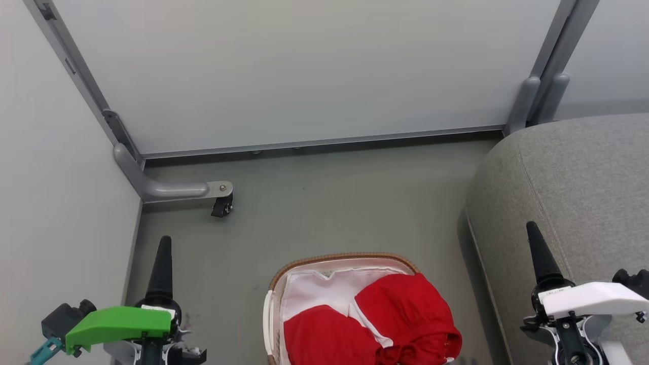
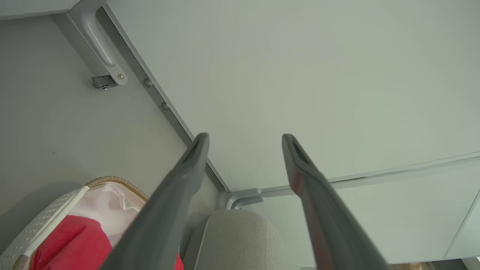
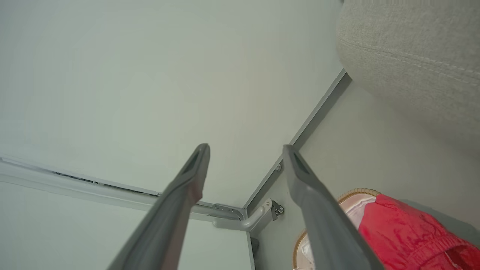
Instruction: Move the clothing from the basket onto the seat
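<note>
The clothing is red fabric with white trim, heaped in the basket at the bottom centre of the head view, over its white liner. The grey seat stands just right of the basket. My left gripper is open and empty, raised to the left of the basket; the clothing and the seat lie to its right. My right gripper is open and empty too, hanging over the seat's front part, right of the clothing. Neither gripper touches the fabric.
Pale partition panels close off the back and the left side. A grey metal foot with a black caster juts onto the grey floor behind the basket. The left panel stands close to my left arm.
</note>
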Robot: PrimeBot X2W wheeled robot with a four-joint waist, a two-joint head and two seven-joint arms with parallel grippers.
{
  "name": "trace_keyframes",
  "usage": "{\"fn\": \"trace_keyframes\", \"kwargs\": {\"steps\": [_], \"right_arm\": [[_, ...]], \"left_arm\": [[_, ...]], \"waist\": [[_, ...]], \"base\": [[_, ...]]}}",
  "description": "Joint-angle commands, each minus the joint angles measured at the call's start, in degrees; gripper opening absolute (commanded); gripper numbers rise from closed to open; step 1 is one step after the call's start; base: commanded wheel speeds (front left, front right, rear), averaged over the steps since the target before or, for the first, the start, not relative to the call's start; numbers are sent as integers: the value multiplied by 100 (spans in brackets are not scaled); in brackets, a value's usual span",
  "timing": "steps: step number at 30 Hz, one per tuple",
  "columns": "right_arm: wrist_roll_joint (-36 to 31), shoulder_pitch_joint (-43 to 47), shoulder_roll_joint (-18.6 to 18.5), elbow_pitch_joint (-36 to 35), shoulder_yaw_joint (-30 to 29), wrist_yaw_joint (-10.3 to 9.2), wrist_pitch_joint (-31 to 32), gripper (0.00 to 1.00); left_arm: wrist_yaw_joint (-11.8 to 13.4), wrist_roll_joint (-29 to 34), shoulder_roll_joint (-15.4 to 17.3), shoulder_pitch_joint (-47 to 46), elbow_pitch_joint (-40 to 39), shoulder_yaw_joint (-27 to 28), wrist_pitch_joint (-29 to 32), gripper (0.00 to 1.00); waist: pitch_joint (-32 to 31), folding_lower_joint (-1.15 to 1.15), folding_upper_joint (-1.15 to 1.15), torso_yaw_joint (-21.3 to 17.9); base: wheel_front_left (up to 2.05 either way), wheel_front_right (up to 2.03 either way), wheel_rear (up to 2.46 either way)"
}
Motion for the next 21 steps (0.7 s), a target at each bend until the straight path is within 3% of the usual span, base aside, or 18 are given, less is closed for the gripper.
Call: {"fn": "trace_keyframes", "kwargs": {"steps": [1, 12, 21], "right_arm": [[-294, 5, -52, -163, 24, 1, -79, 100], [-1333, 84, -61, -193, 112, 1, -309, 100], [-2112, 120, -69, -153, 164, 1, -475, 100]], "left_arm": [[-15, 261, 34, -146, -136, -38, -74, 100], [118, 1788, 42, -103, -270, -273, -302, 100], [196, 2641, 48, -12, -185, -422, -467, 100]], "waist": [[2, 0, 0, 3], [16, 0, 0, 26], [32, 0, 0, 49]], "base": [[0, 0, 0], [0, 0, 0], [0, 0, 0]]}}
